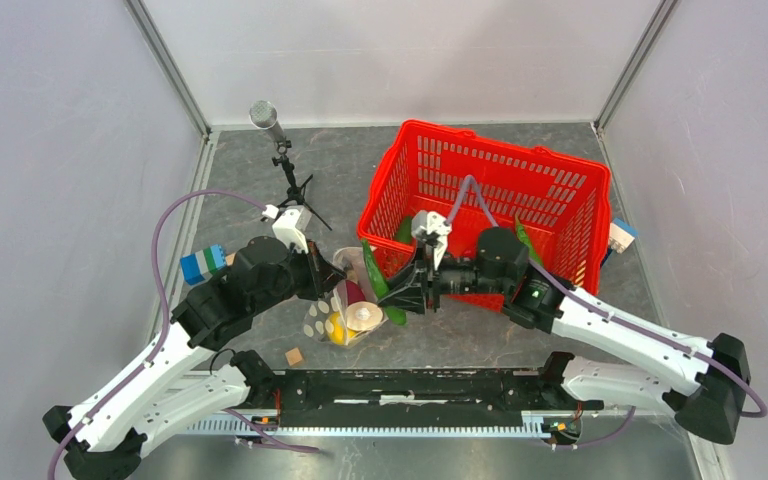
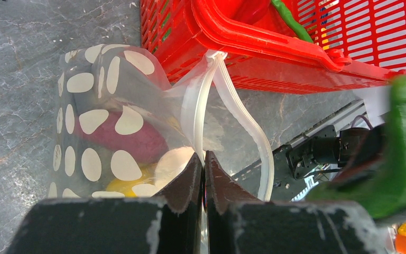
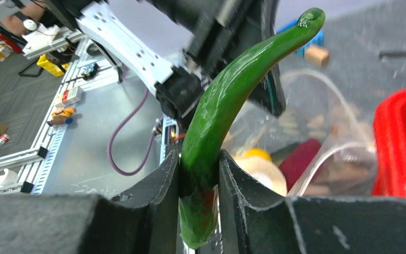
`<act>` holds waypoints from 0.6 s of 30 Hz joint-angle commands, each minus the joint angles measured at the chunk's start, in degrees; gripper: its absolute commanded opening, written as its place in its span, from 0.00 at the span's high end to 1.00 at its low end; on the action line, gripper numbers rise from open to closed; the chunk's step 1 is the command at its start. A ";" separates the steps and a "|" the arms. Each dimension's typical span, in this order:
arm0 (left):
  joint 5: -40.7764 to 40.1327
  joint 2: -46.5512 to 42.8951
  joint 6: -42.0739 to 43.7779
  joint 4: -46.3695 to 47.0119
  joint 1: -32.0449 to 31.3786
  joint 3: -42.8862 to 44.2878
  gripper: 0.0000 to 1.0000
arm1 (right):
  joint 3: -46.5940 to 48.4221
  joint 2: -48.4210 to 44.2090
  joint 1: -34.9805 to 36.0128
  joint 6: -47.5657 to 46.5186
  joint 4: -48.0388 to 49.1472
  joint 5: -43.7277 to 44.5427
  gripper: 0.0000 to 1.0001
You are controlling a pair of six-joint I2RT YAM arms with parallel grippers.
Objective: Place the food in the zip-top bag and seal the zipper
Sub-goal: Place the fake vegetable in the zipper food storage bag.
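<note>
bag: zip-top bag [image 1: 320,318] sits just left of centre in the overhead view, by the near-left corner of the red mesh basket [image 1: 500,160]. Mouth gapes toward the basket.
zipper: zipper [image 2: 248,123] is unsealed, its two white strips bowed apart in a loop. The top of the loop meets the basket rim in my left wrist view.
in bag: magenta aubergine [image 2: 132,140], yellow piece [image 2: 124,185] and a pale round piece [image 2: 172,164], all low in the bag.
left gripper: my left gripper [image 2: 203,161] has its fingers together, pinching the zipper at the mouth.
right gripper: my right gripper [image 3: 200,169] is clamped on a green pod [image 3: 227,95] near its lower end. Pod curves toward the upper right of that view, with the bag behind it.
pod vs bag: just right of the mouth from overhead. Can't tell if they touch.
basket: another pod [image 2: 291,18] lies inside.
rest: wooden cube [image 1: 294,356] below-left of the bag, blue-green blocks [image 1: 203,263] at left, microphone [image 1: 265,115] upper left.
</note>
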 commanded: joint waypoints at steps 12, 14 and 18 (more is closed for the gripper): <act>6.97 -2.63 9.10 3.06 0.06 -0.31 0.93 | 10.16 13.85 7.53 1.64 -23.31 8.21 0.82; 10.87 -3.22 11.15 2.81 0.08 -0.40 0.94 | 12.66 15.76 7.54 1.35 -24.90 8.74 0.83; 18.81 -3.27 12.73 2.38 0.06 -1.23 0.95 | 16.15 18.24 7.52 2.03 -25.35 11.02 0.80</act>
